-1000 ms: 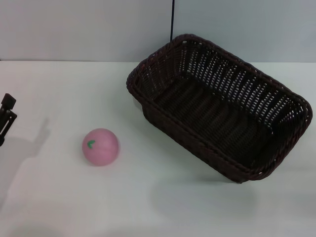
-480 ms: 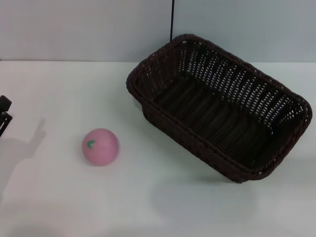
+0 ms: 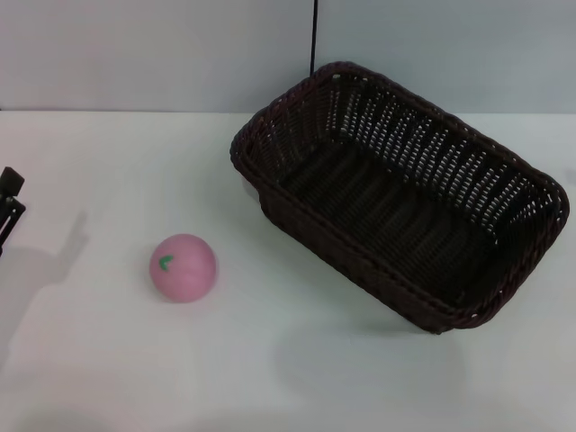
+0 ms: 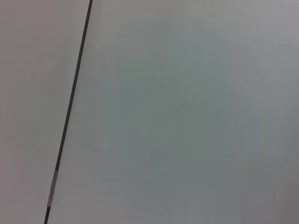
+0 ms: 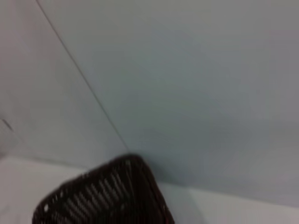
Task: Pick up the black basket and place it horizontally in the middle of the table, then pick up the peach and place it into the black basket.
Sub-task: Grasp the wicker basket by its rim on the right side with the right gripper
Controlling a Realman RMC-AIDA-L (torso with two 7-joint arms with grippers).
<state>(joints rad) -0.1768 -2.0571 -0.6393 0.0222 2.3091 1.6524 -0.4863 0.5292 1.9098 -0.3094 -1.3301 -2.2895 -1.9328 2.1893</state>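
The black basket stands upright on the white table, right of the middle, with its long side running diagonally from back left to front right. It is empty. One corner of the basket also shows in the right wrist view. The peach rests on the table left of the basket, well apart from it, green leaf mark facing up. Only a dark tip of my left gripper shows at the left edge, left of the peach and apart from it. My right gripper is out of view.
A grey wall stands behind the table, with a thin dark vertical line just behind the basket. The left wrist view shows only this wall and the line.
The left gripper's tip has shifted slightly at the left edge. The basket and the peach have not moved.
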